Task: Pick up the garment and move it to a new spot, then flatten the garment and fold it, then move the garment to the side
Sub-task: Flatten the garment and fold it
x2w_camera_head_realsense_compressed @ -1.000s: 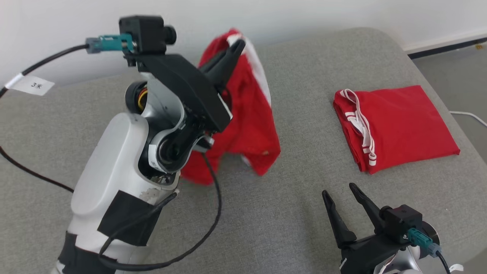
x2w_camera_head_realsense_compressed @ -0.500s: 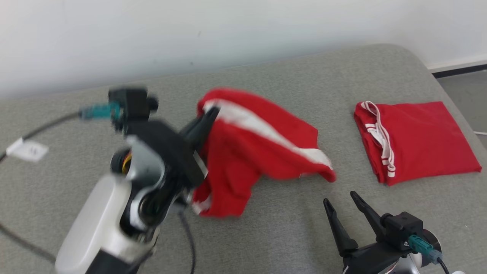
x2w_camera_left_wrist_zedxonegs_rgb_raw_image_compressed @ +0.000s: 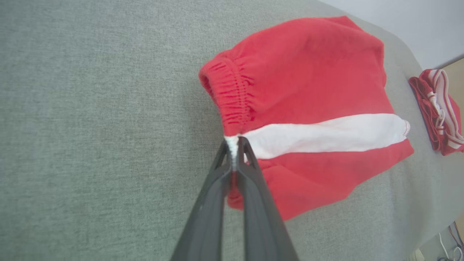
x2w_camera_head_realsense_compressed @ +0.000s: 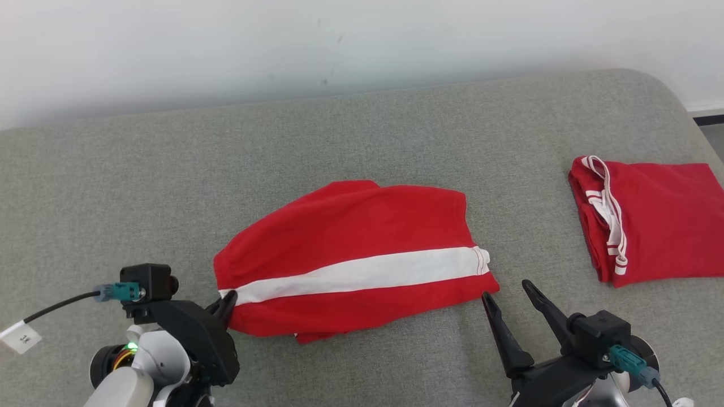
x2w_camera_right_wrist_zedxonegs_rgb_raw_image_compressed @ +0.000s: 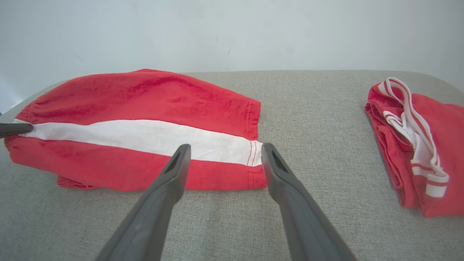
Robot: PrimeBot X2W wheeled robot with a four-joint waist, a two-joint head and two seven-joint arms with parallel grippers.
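Note:
Red shorts with a white side stripe (x2w_camera_head_realsense_compressed: 350,265) lie spread across the middle of the grey cushioned surface (x2w_camera_head_realsense_compressed: 362,147). My left gripper (x2w_camera_head_realsense_compressed: 226,299) is shut on the waistband end of the white stripe (x2w_camera_left_wrist_zedxonegs_rgb_raw_image_compressed: 232,145), at the garment's left edge. The elastic waistband (x2w_camera_left_wrist_zedxonegs_rgb_raw_image_compressed: 232,98) bunches just above the pinch. My right gripper (x2w_camera_head_realsense_compressed: 506,291) stands open just off the shorts' (x2w_camera_right_wrist_zedxonegs_rgb_raw_image_compressed: 145,127) lower right hem corner, its fingers (x2w_camera_right_wrist_zedxonegs_rgb_raw_image_compressed: 174,170) apart with nothing between them. The left fingertip (x2w_camera_right_wrist_zedxonegs_rgb_raw_image_compressed: 14,128) pokes in at the far left of the right wrist view.
A second red garment with white trim (x2w_camera_head_realsense_compressed: 645,226), folded, lies at the right end of the surface (x2w_camera_right_wrist_zedxonegs_rgb_raw_image_compressed: 417,137). A pale wall runs behind. The surface's rounded right edge drops to the floor (x2w_camera_head_realsense_compressed: 712,130).
My left arm has swung down from a raised hold and laid the shorts out flat, stripe up. The head camera tilted, shifting the whole scene. The right gripper stayed put.

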